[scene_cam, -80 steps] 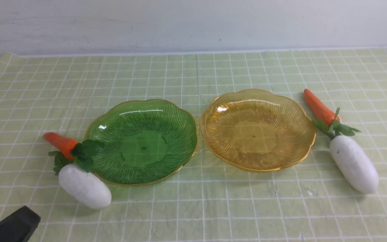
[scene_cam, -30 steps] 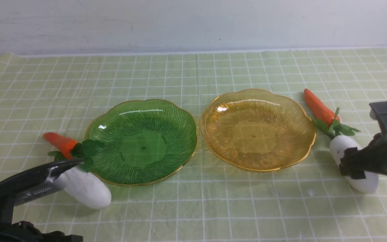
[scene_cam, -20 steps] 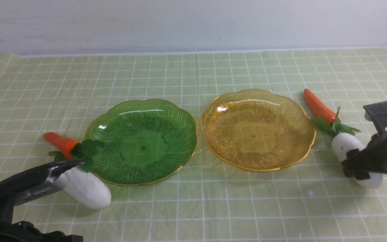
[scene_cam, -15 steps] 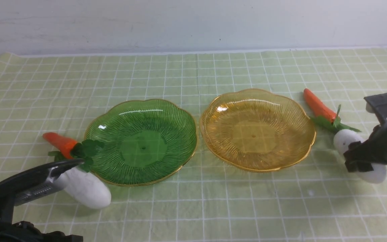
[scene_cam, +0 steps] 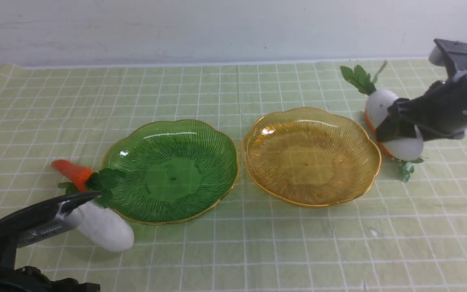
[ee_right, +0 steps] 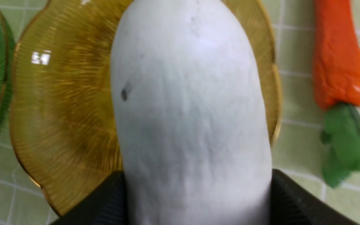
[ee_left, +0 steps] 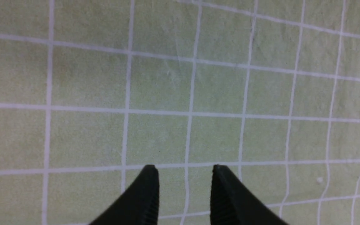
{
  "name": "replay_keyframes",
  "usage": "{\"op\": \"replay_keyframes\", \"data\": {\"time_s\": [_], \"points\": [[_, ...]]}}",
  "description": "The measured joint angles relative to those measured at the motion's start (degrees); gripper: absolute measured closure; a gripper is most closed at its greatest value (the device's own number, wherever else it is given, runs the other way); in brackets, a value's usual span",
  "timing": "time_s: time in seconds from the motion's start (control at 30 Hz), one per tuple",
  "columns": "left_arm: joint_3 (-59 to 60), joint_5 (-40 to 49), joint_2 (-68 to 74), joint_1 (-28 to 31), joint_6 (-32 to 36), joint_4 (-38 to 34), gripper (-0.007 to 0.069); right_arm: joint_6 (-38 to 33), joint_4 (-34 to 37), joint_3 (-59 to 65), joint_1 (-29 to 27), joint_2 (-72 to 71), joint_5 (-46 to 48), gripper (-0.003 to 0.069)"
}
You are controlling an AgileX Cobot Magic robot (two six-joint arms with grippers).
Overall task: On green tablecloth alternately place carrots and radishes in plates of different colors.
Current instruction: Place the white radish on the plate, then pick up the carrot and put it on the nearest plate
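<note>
right pincer (scene_cam: 392, 126): clamped on white radish (scene_cam: 379, 107), just lifted off green tablecloth (scene_cam: 233, 243) | now right of amber plate (scene_cam: 310, 162) | left pincer (ee_left: 184, 170): slightly parted, empty | next: lower radish into plate

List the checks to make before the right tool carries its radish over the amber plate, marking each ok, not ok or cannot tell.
1. Right tool shut on radish: ok.
2. Radish lifted off cloth: ok.
3. Amber plate empty: ok.
4. Carrot lies outside that plate: ok.
5. Left tool far from that plate: ok.
6. Grip firm enough: cannot tell.
</note>
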Motion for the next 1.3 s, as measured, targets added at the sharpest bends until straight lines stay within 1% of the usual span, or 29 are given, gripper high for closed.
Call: {"op": "replay_keyframes", "data": {"time_s": [0.07, 0.27, 0.37, 0.47, 0.6, 0.67, 0.7, 0.73, 0.77, 0.8, 0.87, 0.97, 1.03, 1.1, 1.13, 1.17, 1.2, 1.27, 1.3], "points": [[0.00, -0.20, 0.00, 0.00, 0.00, 0.00, 0.0408, -2.87, 1.21, 0.00, 1.67, 1.62, -2.64, 0.0167], [0.00, -1.22, 0.00, 0.00, 0.00, 0.00, 0.0408, -7.37, 1.75, 0.00, 3.78, 6.16, -6.37, 0.0167], [0.00, -2.00, 0.00, 0.00, 0.00, 0.00, 0.0408, -8.11, 1.87, 0.00, 3.90, 8.77, -6.94, 0.0167], [0.00, -2.74, 0.00, 0.00, 0.00, 0.00, 0.0408, -7.26, 1.92, 0.00, 3.90, 9.84, -6.94, 0.0164], [0.00, -2.93, 0.00, 0.00, 0.00, 0.00, 0.0408, -5.13, 1.41, -0.89, 3.90, 9.84, -6.74, 0.0087], [0.00, -2.98, 0.00, 0.00, 0.00, 0.00, 0.0408, -4.84, 0.03, -2.11, 3.90, 9.84, -5.16, 0.0055], [0.00, -2.98, 0.00, 0.00, 0.00, 0.00, 0.0408, -4.76, -0.17, -2.27, 3.90, 9.84, -4.88, 0.0053], [0.00, -3.08, 0.00, 0.00, 0.00, 0.00, 0.0408, -4.76, -2.03, -4.07, 3.90, 9.78, -1.70, 0.0039], [0.00, -3.11, 0.00, 0.00, 0.00, 0.00, 0.0408, -4.76, -3.52, -5.87, 3.90, 9.78, 1.47, 0.0040], [0.00, -3.11, 0.00, 0.00, 0.00, 0.00, 0.0408, -4.76, -3.72, -6.15, 3.90, 9.78, 1.98, 0.0040], [0.00, -3.11, 0.00, 0.00, 0.00, 0.00, 0.0408, -4.50, -5.64, -8.59, 3.90, 9.78, 5.82, 0.0046], [0.00, -3.15, 0.00, 0.00, 0.00, 0.00, 0.0408, -3.15, -10.12, -14.62, 3.90, 9.78, 13.20, 0.0087], [0.00, -3.15, 0.00, 0.00, 0.00, 0.00, 0.0408, -2.26, -11.04, -15.91, 3.90, 9.78, 15.25, 0.0105], [0.00, -3.15, 0.00, 0.00, 0.00, 0.00, 0.0408, 1.66, -13.96, -19.83, 3.90, 9.68, 21.23, 0.0166], [0.00, -3.15, 0.00, 0.00, 0.00, 0.00, 0.0408, 1.92, -14.14, -20.05, 3.90, 9.68, 21.56, 0.0171], [0.00, -3.15, 0.05, 0.00, 0.21, 0.00, 0.0408, 3.26, -14.96, -21.10, 3.90, 9.68, 22.66, 0.0198], [0.00, -3.15, 0.04, 0.00, 0.54, 0.00, 0.0408, 5.68, -16.38, -21.93, 3.90, 9.28, 23.31, 0.0255], [0.00, -3.15, 0.04, 0.00, 1.30, 0.00, 0.0408, 8.00, -17.38, -21.98, 3.90, 8.50, 23.64, 0.0312], [0.00, -3.15, 0.04, 0.00, 1.75, 0.00, 0.0408, 9.74, -17.87, -21.82, 3.90, 7.70, 23.90, 0.0358]]}}
